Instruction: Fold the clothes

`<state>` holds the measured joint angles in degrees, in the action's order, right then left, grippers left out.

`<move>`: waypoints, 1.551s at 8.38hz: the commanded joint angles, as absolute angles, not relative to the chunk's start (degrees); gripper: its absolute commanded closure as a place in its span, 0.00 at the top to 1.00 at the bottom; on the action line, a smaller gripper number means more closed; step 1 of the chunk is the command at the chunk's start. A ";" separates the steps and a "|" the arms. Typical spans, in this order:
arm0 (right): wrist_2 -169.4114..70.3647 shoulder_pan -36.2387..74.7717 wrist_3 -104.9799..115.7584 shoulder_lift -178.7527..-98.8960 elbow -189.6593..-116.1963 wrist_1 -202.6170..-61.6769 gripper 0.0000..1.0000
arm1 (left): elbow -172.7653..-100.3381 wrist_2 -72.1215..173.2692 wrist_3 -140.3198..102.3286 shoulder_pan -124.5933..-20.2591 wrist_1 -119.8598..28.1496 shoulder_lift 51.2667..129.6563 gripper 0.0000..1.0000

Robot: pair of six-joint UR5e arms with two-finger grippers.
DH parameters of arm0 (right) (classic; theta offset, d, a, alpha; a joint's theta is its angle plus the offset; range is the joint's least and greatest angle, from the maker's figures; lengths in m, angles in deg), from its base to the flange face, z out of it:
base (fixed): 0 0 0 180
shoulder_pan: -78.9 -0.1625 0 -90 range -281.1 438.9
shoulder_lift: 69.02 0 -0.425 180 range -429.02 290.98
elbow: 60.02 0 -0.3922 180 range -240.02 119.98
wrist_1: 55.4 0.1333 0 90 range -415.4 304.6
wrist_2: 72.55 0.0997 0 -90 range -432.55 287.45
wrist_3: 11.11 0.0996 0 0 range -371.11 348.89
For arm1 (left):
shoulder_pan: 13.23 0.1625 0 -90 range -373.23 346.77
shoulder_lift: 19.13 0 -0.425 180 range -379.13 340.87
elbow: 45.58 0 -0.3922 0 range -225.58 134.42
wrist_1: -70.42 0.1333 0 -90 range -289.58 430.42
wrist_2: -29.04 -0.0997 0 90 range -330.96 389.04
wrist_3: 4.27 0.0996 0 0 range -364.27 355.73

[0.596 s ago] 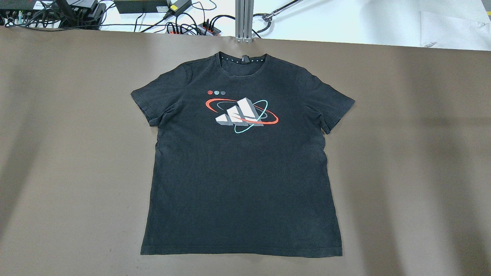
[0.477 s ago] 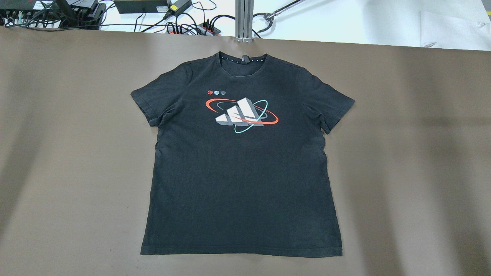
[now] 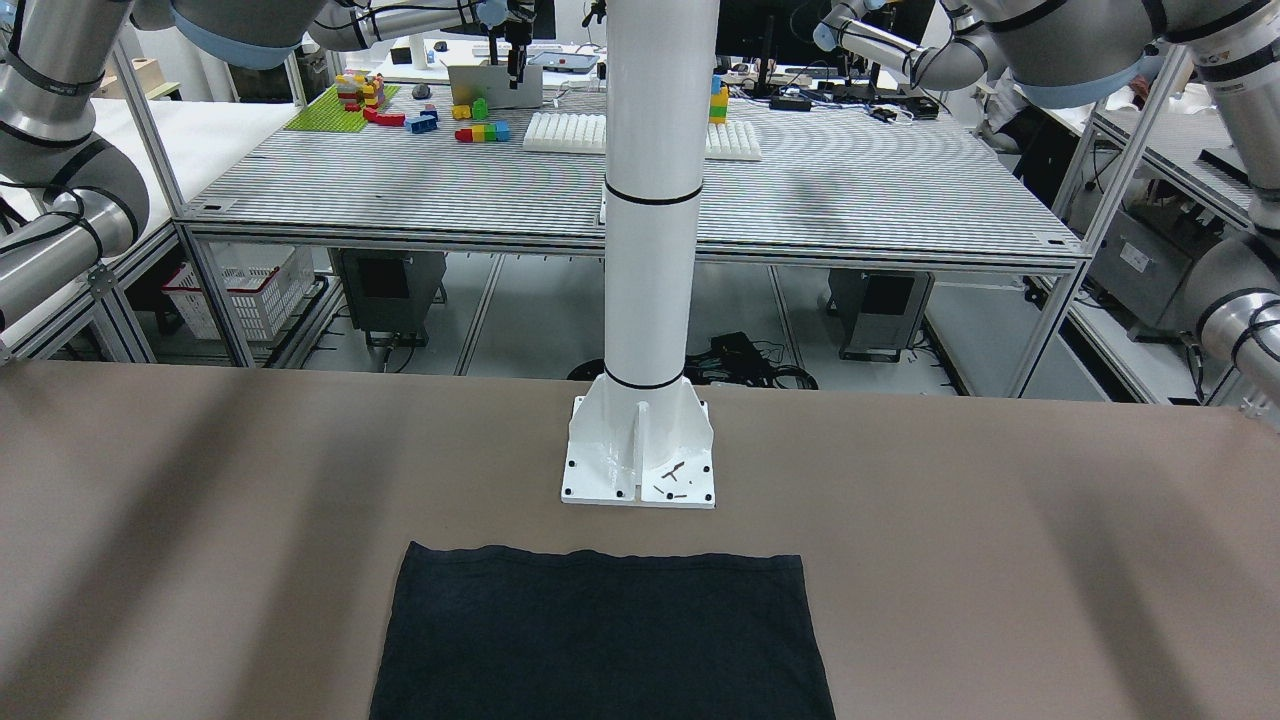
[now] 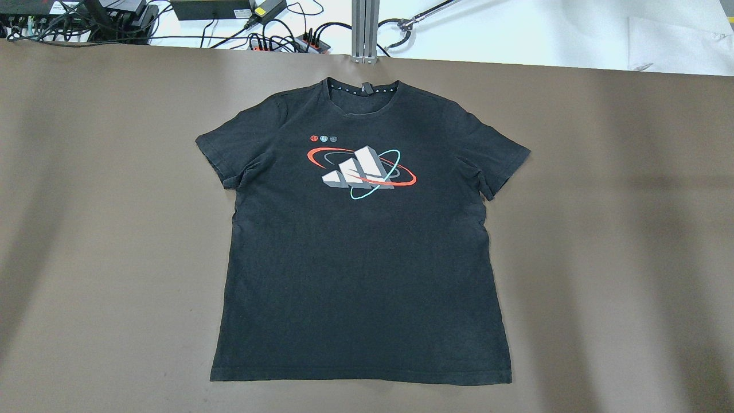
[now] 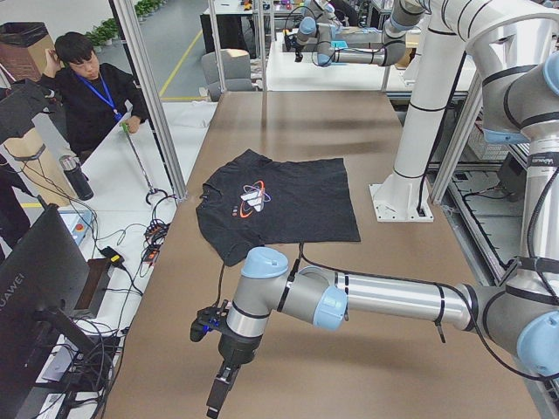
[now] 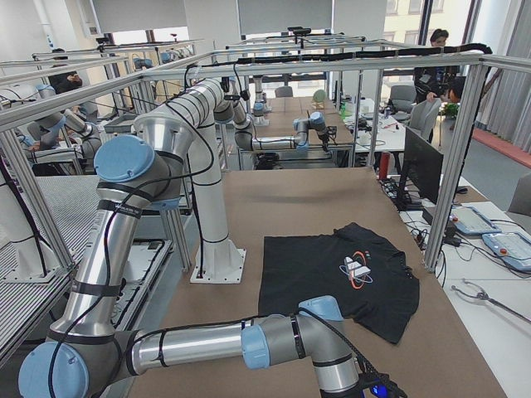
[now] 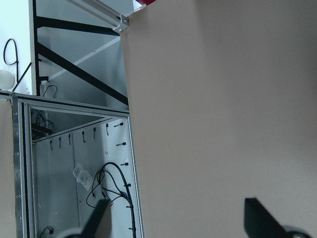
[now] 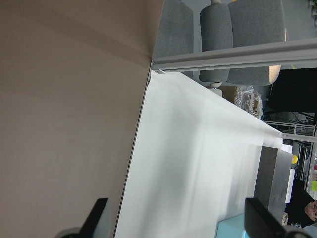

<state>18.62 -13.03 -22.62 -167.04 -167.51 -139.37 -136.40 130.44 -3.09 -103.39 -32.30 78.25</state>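
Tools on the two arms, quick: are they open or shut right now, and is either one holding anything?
Left tool: open, holding nothing.
Right tool: open, holding nothing.

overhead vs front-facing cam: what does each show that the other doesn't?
Overhead only: the whole T-shirt, with collar, sleeves and chest logo. Front-facing only: the white pedestal standing on the table, and a bench with toy bricks behind it; just the T-shirt's hem end. Both: the black T-shirt lying flat, unfolded, on the brown table.
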 commanded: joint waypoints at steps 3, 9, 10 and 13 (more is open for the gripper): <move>23.58 -12.68 -22.36 -166.93 -168.13 -128.00 0.95 | -143.23 130.47 -3.47 -103.23 -32.40 77.12 0.94; 23.43 -12.68 -19.31 -167.90 -162.34 -120.36 0.95 | -141.82 130.82 -3.83 -103.14 -32.50 80.35 0.94; 23.78 -12.51 -16.07 -166.94 -160.59 -120.70 0.94 | -141.56 131.25 -4.26 -102.53 -32.50 81.40 0.94; 27.55 -5.42 -14.20 -153.18 -146.99 -120.70 0.94 | -128.69 136.86 -5.74 -95.25 -33.89 93.94 0.94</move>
